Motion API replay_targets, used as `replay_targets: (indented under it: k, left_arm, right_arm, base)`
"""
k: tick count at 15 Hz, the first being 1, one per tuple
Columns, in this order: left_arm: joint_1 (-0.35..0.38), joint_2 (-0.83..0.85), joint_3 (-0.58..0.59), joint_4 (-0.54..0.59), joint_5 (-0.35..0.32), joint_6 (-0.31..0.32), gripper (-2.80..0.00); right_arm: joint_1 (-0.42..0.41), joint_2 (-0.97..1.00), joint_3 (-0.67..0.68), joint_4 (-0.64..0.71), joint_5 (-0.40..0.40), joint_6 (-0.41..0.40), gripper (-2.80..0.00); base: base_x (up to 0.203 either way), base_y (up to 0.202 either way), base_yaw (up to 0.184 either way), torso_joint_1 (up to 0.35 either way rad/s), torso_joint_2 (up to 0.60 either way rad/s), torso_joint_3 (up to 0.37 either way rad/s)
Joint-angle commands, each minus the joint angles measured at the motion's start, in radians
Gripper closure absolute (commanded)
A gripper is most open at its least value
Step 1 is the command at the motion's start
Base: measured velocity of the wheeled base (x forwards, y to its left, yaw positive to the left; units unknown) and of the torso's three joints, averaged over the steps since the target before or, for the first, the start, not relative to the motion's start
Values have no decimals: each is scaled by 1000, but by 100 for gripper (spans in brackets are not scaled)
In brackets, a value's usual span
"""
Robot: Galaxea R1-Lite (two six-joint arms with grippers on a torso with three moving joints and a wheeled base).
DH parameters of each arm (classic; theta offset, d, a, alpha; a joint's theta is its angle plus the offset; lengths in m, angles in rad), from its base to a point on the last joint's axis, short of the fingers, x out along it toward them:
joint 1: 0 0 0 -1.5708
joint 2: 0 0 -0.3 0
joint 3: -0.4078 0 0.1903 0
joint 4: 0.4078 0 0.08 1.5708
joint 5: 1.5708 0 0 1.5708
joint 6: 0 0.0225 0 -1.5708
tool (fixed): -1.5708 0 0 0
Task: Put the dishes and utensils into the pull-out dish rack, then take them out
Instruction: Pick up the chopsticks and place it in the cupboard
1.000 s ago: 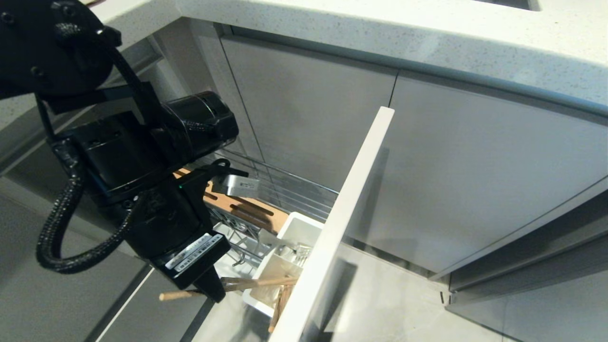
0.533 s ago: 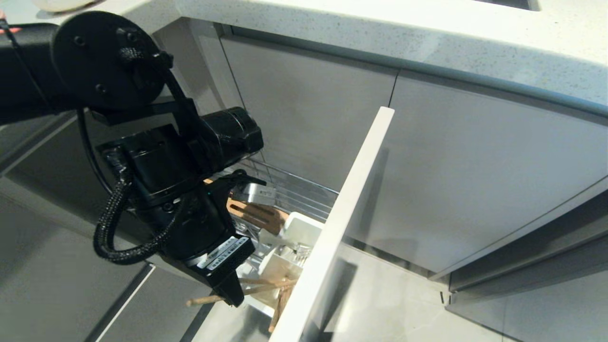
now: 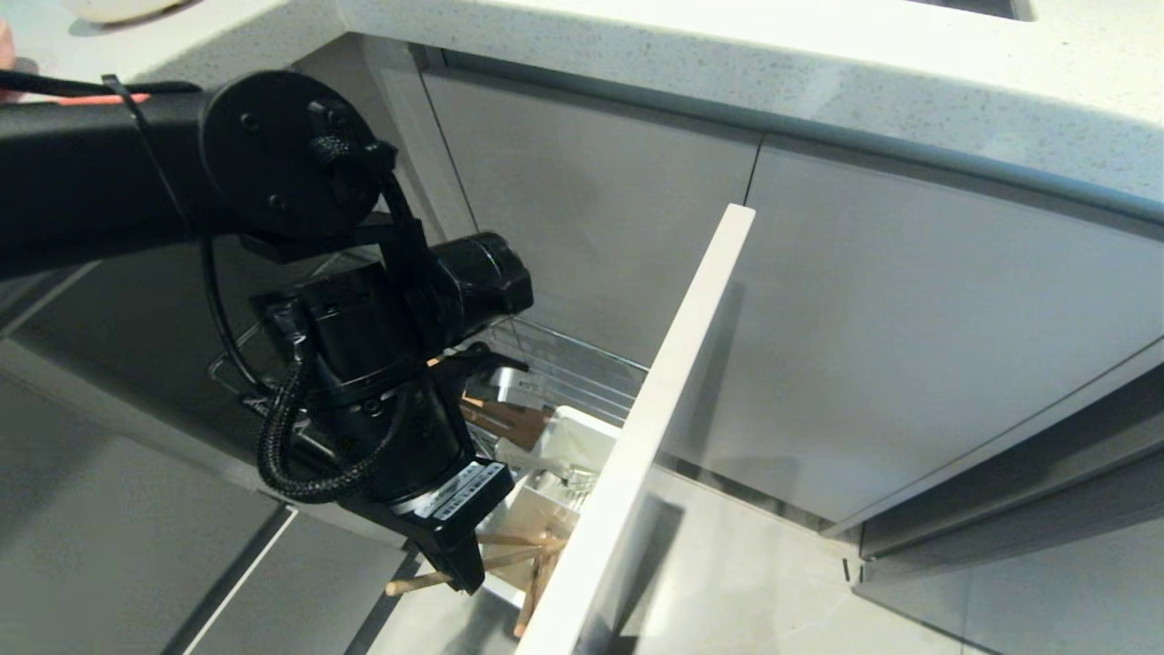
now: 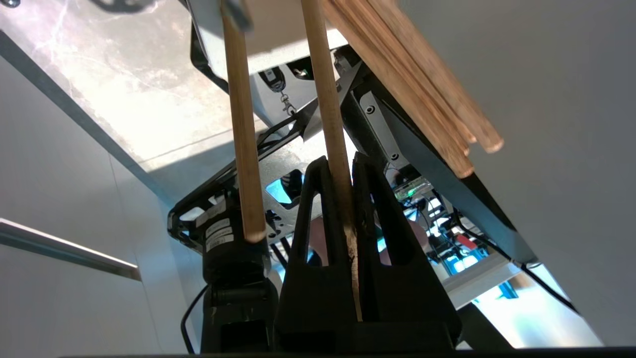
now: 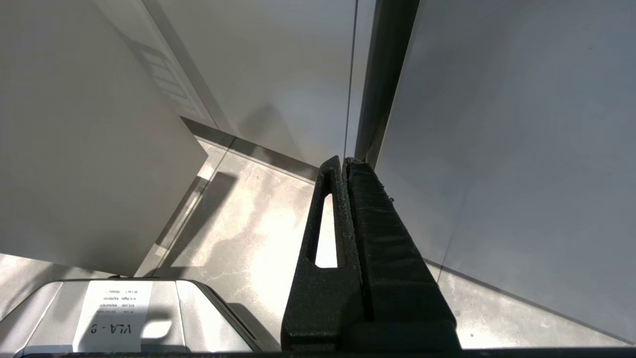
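Two chopsticks point(image 3: 473, 564) show in the head view, lying almost level under the left gripper point(image 3: 466, 571), their far ends reaching into the white caddy point(image 3: 568, 437) of the dish rack point(image 3: 582, 373). In the left wrist view, the gripper point(image 4: 340, 166) is clamped on one chopstick point(image 4: 328, 99); the other chopstick point(image 4: 243, 139) hangs free just beside it. In the right wrist view, the right gripper point(image 5: 344, 161) is closed on nothing, above the floor point(image 5: 248, 233)

Pull-out dish rack point(image 3: 582, 368), lower centre: white cutlery caddy point(image 3: 566, 455) sits in it, beside the orange-brown wooden strip point(image 3: 509, 420).
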Motion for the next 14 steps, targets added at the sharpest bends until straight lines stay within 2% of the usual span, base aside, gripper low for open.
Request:
replay_targets:
  k: [1,6,7,14]
  left_arm:
    - [1,16,0,8,0,-3,0]
    - [1,27,-2,8,0,-3,0]
    - [1,25,-2,8,0,-3,-280]
    - [-1,-23,-2,8,0,-4,-280]
  right_arm:
    - [0,1,2,0,0,0,0]
    - [0,1,2,0,0,0,0]
    - [0,1,2,0,0,0,0]
    - [0,1,2,0,0,0,0]
  base:
    - [0,0,0,0,0,0]
    - [0,0,0,0,0,0]
    - [0,0,0,0,0,0]
    - [0,0,0,0,0,0]
